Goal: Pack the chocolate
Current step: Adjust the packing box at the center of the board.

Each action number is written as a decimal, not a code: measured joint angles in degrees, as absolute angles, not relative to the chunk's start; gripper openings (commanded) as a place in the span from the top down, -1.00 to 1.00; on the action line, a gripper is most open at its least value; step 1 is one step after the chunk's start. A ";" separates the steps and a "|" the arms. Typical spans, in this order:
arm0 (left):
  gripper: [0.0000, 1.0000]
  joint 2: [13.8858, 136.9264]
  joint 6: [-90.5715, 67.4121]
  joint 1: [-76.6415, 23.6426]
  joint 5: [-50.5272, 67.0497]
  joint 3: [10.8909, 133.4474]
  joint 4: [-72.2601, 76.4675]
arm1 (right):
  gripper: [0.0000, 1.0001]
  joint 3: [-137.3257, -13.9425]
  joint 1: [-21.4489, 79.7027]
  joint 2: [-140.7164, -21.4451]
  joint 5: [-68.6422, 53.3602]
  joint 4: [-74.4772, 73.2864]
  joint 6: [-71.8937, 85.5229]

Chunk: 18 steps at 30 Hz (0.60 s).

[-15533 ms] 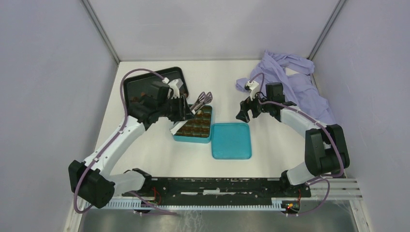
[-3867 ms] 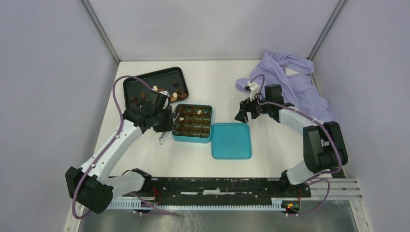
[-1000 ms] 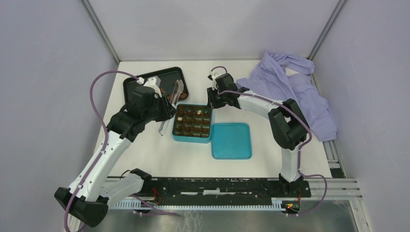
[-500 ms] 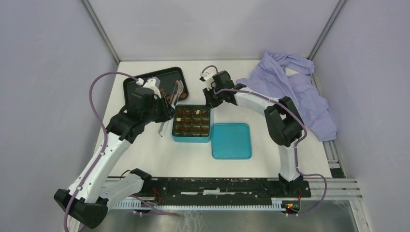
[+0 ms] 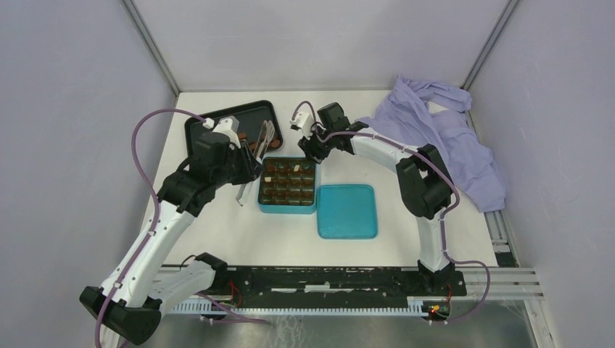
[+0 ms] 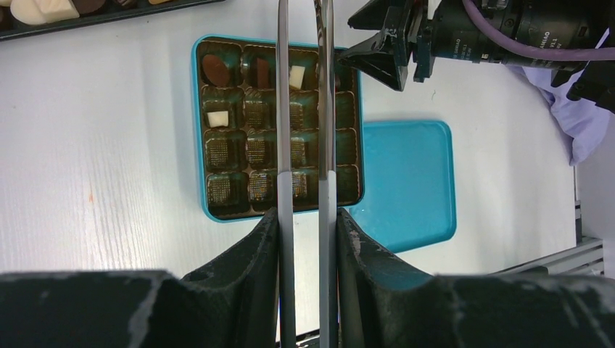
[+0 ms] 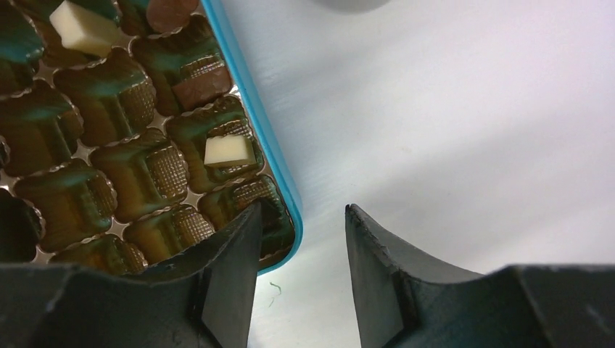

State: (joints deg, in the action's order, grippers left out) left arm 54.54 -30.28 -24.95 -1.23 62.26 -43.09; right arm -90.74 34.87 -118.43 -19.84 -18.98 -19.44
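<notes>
The teal box (image 5: 289,185) with its brown grid insert holds a few chocolate pieces: a dark oval (image 6: 215,70), a brown piece (image 6: 262,72) and white blocks (image 6: 217,118) (image 7: 227,151). More chocolate (image 6: 40,9) lies on the black tray (image 5: 217,119). My left gripper (image 6: 306,214) is shut on metal tongs (image 6: 283,109), held above the box, with the tips toward the tray (image 5: 267,132). My right gripper (image 7: 303,210) is open at the box's far right corner (image 5: 312,150). One finger is over the corner cell and the other is over the table outside the rim (image 7: 250,94).
The teal lid (image 5: 347,211) lies flat right of the box, toward the near edge. A crumpled purple cloth (image 5: 442,130) covers the far right of the table. Grey walls enclose the table on three sides.
My right gripper has swung from the right side of the table to the box's far right corner and edged closer in the last second. My left arm has lifted the tongs toward the tray and now stays still.
</notes>
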 measured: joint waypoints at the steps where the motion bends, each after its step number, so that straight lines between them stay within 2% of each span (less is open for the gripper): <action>1: 0.33 54.52 -30.28 -24.95 -1.23 62.26 -43.20 | -0.05 -90.94 34.87 -118.63 -20.40 -19.18 -21.04; 7: 0.33 54.11 -30.28 -24.95 -1.28 62.26 -43.66 | 0.07 -91.29 34.87 -120.11 -22.15 -19.99 -28.18; 18: 0.33 54.06 -30.28 -24.95 -1.43 62.26 -44.29 | 0.74 -92.03 34.94 -121.89 -25.80 -20.99 -37.56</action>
State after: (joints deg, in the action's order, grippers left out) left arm 54.06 -30.28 -24.95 -1.43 62.26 -44.29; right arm -92.03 34.94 -121.89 -25.80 -20.99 -37.56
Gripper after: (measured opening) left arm 0.361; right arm 0.213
